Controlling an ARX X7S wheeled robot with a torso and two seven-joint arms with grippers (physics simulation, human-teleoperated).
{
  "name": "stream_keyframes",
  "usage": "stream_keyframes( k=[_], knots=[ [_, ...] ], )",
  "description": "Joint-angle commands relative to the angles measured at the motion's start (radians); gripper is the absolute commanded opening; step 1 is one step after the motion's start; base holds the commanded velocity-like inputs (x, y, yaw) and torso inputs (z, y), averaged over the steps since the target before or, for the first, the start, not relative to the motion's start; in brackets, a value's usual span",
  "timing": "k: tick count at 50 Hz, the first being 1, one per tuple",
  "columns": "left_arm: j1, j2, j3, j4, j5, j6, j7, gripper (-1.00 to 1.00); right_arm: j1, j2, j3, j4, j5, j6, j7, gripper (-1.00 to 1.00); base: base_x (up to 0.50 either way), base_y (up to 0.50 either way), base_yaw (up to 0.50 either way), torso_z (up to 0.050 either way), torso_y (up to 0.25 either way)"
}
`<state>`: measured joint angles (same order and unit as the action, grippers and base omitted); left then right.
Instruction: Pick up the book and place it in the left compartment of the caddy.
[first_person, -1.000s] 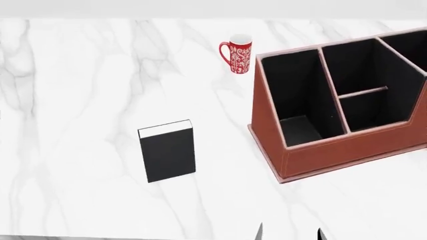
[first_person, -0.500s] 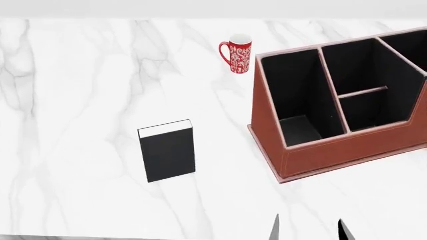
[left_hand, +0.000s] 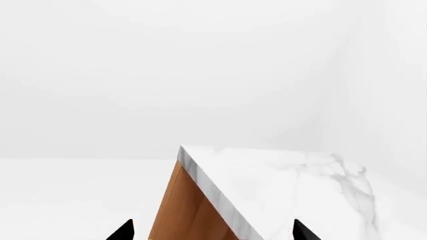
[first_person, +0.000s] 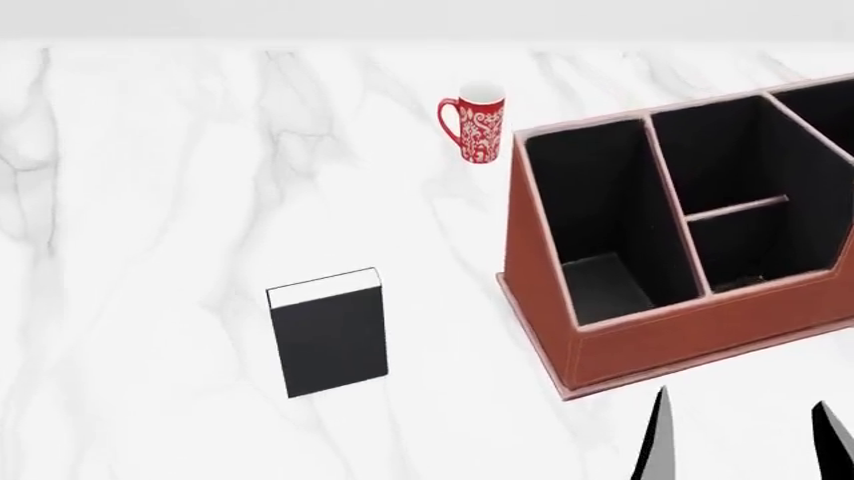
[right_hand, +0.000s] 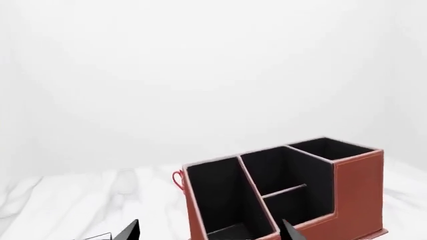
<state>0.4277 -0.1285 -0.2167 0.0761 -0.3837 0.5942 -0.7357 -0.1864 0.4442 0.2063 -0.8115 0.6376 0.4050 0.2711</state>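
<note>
On the white marble table (first_person: 160, 180), three loose items are sitting well apart: one book (first_person: 328, 332), one caddy (first_person: 641, 330), one red patterned mug (first_person: 474, 127). The book is standing upright around 7 o'clock in the head view, black cover facing the robot, white page edge up, nothing touching it. The caddy is occupying the 3 o'clock side, sloped front toward the robot, four black-lined sections showing; the left compartment (first_person: 587, 215), long and narrow, is standing empty, open bare marble lying between it and the book. The mug is standing upright at 12 o'clock, just behind the caddy's left rear corner, handle pointing left. Right gripper (first_person: 741, 440) is showing at 5 o'clock, in front of the caddy, its two dark fingertips spread wide and holding nothing. Left gripper (left_hand: 212, 231) is appearing only in its own wrist camera, tips wide apart, empty, looking at the table's corner and its brown wood side.
</note>
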Motion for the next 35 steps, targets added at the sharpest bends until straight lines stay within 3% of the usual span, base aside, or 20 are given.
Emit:
stream_keyframes(
  k=[1, 30, 35],
  knots=[
    [0.001, -0.014, 0.045, -0.019, 0.032, 0.031, 0.046, 1.0, 0.002, 0.02, 0.07, -0.044, 0.07, 0.027, 0.01, 1.0, 0.5, 0.0, 0.0, 0.0, 0.0],
    [0.008, -0.023, 0.053, -0.021, 0.023, 0.053, 0.035, 1.0, 0.039, -0.01, -0.085, 0.014, -0.013, 0.017, -0.014, 1.0, 0.5, 0.0, 0.0, 0.0, 0.0],
    [0.008, -0.024, 0.055, -0.02, 0.025, 0.053, 0.031, 1.0, 0.039, -0.013, -0.091, 0.025, -0.021, 0.019, -0.005, 1.0, 0.14, 0.0, 0.0, 0.0, 0.003]
  ],
)
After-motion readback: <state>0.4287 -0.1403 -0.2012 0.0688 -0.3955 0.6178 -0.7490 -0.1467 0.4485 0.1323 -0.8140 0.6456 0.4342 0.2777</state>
